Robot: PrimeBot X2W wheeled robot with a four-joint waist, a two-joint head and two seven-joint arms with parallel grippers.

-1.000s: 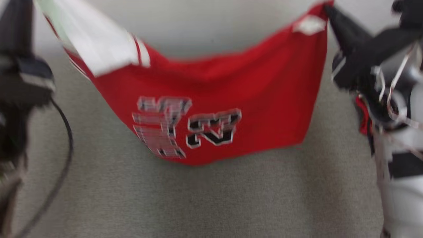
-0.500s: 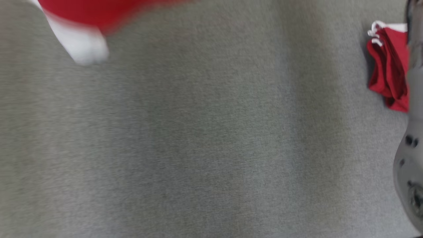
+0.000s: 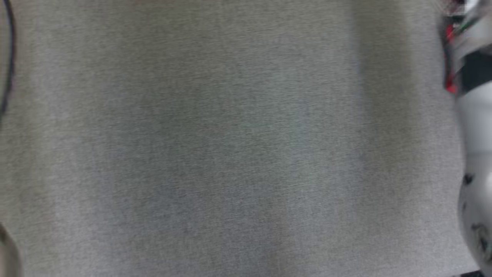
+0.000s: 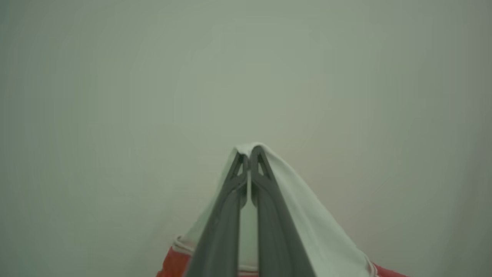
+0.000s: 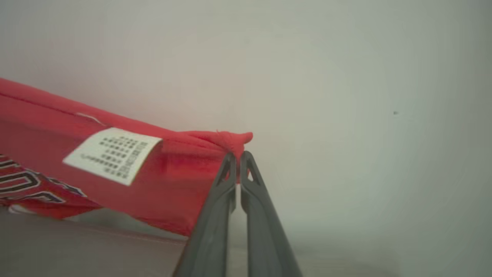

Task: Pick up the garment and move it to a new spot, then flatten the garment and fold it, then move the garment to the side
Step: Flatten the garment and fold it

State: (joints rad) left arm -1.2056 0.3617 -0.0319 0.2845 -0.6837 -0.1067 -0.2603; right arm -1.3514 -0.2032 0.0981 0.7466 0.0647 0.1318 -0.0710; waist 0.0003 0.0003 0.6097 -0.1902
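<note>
Garment of red fabric [image 5: 173, 181] with a white panel [image 4: 307, 219] hangs stretched between the two grippers, in front of a plain pale wall [image 4: 115, 96]. The head view looks down on a grey woven fabric surface [image 3: 230, 154], much of it blurred, and at its far left a thin dark cable [image 3: 10, 57] curves along the edge. In the left wrist view the left gripper [image 4: 250, 154] has its two long dark fingers pressed together at the tips, pinching a fold of the white panel. That panel drapes over the fingertips and falls away to the lower right, where a cream-trimmed red edge shows. In the right wrist view the right gripper [image 5: 239, 156], jaws likewise closed, clamps a bunched red corner. The cloth runs from it toward that view's left, carrying a white rectangular label [image 5: 111, 156] with small dark print and, lower down, black-and-white outlined lettering [image 5: 27, 188]. At the head view's right edge stands a pale rounded forearm [image 3: 474, 154] with a sliver of red cloth [image 3: 449, 82] beside it; the blur hides whether that belongs to the same garment.
</note>
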